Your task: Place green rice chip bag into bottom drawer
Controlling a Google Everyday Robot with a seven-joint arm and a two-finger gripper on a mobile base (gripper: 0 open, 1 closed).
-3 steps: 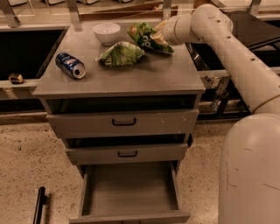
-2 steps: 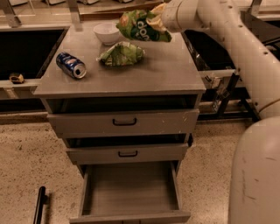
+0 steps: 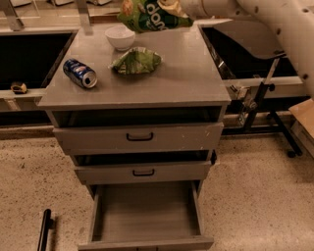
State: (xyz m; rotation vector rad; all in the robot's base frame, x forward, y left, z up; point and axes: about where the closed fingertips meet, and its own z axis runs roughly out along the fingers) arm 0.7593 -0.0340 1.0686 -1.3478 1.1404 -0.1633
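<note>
The green rice chip bag is bright green with large white letters and hangs in the air above the back of the cabinet top, at the top edge of the view. My gripper is shut on the bag's right end, with the white arm reaching in from the upper right. The bottom drawer is pulled open at the base of the grey cabinet, and its flat grey floor is bare.
On the cabinet top lie a paler green streaked bag, a white bowl and a blue soda can on its side. The two upper drawers with black handles stick out slightly. A black stand is at the right.
The gripper has lifted the green rice chip bag off the cabinet top, up and to the left. The other things on the cabinet have stayed put.
</note>
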